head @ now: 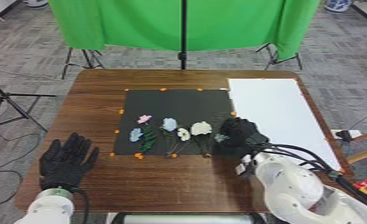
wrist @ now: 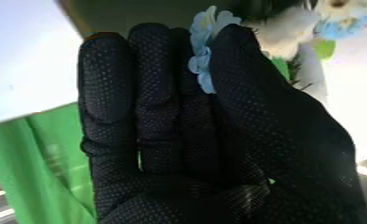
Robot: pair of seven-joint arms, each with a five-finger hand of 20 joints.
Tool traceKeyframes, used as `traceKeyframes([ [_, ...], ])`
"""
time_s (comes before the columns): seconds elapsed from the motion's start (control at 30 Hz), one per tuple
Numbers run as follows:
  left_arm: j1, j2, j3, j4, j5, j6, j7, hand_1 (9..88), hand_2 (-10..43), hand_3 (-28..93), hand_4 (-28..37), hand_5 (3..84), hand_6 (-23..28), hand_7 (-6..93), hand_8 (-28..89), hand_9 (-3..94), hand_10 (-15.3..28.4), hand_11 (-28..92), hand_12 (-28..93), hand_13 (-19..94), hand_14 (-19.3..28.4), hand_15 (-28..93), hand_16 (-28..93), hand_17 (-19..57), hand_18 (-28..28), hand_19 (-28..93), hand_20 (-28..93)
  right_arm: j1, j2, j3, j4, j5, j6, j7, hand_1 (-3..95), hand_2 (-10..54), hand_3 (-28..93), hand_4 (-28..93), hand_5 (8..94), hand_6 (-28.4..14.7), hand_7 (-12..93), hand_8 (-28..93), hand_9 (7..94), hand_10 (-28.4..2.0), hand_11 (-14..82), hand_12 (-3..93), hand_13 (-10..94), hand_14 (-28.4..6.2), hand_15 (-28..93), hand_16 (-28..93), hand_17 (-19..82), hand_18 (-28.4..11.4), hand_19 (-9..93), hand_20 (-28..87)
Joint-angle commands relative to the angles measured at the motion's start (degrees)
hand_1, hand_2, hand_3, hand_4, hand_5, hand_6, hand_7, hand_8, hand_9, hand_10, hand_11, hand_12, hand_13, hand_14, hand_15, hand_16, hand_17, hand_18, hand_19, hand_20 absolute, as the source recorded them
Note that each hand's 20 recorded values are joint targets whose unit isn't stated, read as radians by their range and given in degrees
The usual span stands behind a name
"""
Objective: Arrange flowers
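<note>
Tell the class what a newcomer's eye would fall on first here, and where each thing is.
The bright green cloth hanging beyond the table would probably draw the eye first, then the white sheet on the table's right. Next come the pink, blue and white flowers on the dark mat, and the right hand at its right edge, a pale blue flower between thumb and fingers.

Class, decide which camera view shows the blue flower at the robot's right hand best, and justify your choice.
The right wrist view: there the blue flower appears large, its petals between the thumb and fingers of the right hand. The head view shows it as a small pale bloom beside that hand, over the black mat.
</note>
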Motion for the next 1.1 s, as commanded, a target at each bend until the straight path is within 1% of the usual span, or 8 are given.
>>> traceKeyframes([
  [0.03,1.43,-0.51,0.7,1.31,-0.36,1.26,0.12,32.7,11.3,76,-28.3,48.0,7.6,31.1,-15,43.6,15.0,38,12,35,15.0,57,-7,-3.1,15.4,44,20,0.15,-1.86,1.98,0.51,-3.54,-0.6,2.34,60.7,-9.1,68,-28,65.1,-4.2,21,3,71.5,-13.5,12.1,42.0,63,-6.8,44,39,47,-14.6,72,27],
  [0.13,1.68,-0.53,0.38,1.2,-0.45,2.05,0.33,33.7,9.9,76,-28.3,48.0,7.6,31.3,-15,43.6,14.8,38,12,35,14.9,57,-7,-3.1,15.4,44,20,-1.74,-1.85,3.78,-0.36,-2.14,-3.33,3.23,60.4,-9.4,68,-28,62.3,-4.3,18,-3,65.8,-15.1,17.7,31.1,61,-7.1,44,37,46,-15.3,73,26],
  [0.2,1.89,-0.53,0.05,0.91,-1.23,3.15,0.69,34.1,9.4,76,-28.3,48.0,7.6,31.4,-15,43.6,14.8,38,12,35,14.9,58,-7,-3.1,15.4,44,20,-2.77,-2.25,5.16,-0.52,-1.8,-5.32,2.98,59.3,-9.5,68,-28,59.5,-5.0,17,-10,61.5,-17.1,20.7,23.2,60,-7.9,45,35,45,-16.3,76,26],
  [0.27,1.99,-0.58,-0.06,1.01,-1.16,2.84,0.59,34.5,9.6,76,-28.3,48.1,7.5,31.5,-15,43.9,14.7,38,12,36,14.9,58,-6,-3.0,15.4,44,20,-3.11,-2.17,5.27,-0.68,-1.85,-5.27,3.23,59.1,-9.5,68,-28,57.1,-5.6,16,-10,58.0,-17.9,19.5,20.4,58,-8.4,46,35,43,-17.7,80,28],
  [0.87,2.46,-0.77,0.11,0.98,-1.83,3.08,0.28,33.3,11.0,76,-28.3,48.4,7.5,31.9,-15,44.2,14.9,38,13,36,15.1,58,-6,-3.0,15.5,45,20,-1.47,-3.77,3.25,-0.54,-1.25,-4.22,3.52,50.3,-9.5,73,-28,53.2,-7.0,15,-9,55.8,-19.0,18.4,19.2,57,-13.2,53,23,43,-18.9,83,29],
  [0.9,2.36,-0.39,0.37,1.11,-2.26,2.98,0.64,33.2,11.2,76,-28.3,48.4,7.5,31.9,-15,44.2,14.9,38,13,36,15.2,58,-6,-3.0,15.5,45,20,-1.37,-3.96,3.27,-0.45,-1.32,-4.46,3.54,50.1,-9.5,73,-28,53.1,-7.0,15,-9,55.4,-19.1,18.2,19.1,57,-13.4,53,23,43,-19.0,83,29],
  [1.03,2.0,-0.44,0.5,1.36,-2.11,2.93,0.71,33.0,11.5,76,-28.3,48.5,7.6,31.8,-15,44.3,14.9,38,13,36,15.2,58,-6,-3.0,15.5,45,20,-2.05,-4.26,4.39,-1.0,-0.84,-4.4,3.64,48.9,-9.5,73,-28,51.6,-7.3,15,-9,53.8,-19.4,17.3,18.8,56,-13.8,53,22,42,-19.2,84,29],
  [1.1,2.02,-0.56,0.32,1.31,-1.3,2.85,0.57,32.9,11.6,76,-28.3,48.5,7.6,31.8,-15,44.3,15.0,38,13,36,15.2,58,-6,-3.0,15.5,45,20,-2.57,-4.13,5.32,-1.66,-1.04,-3.9,4.29,47.4,-9.5,73,-28,50.1,-7.7,14,-9,52.0,-20.0,16.2,18.3,55,-14.4,53,20,41,-19.5,82,28],
])
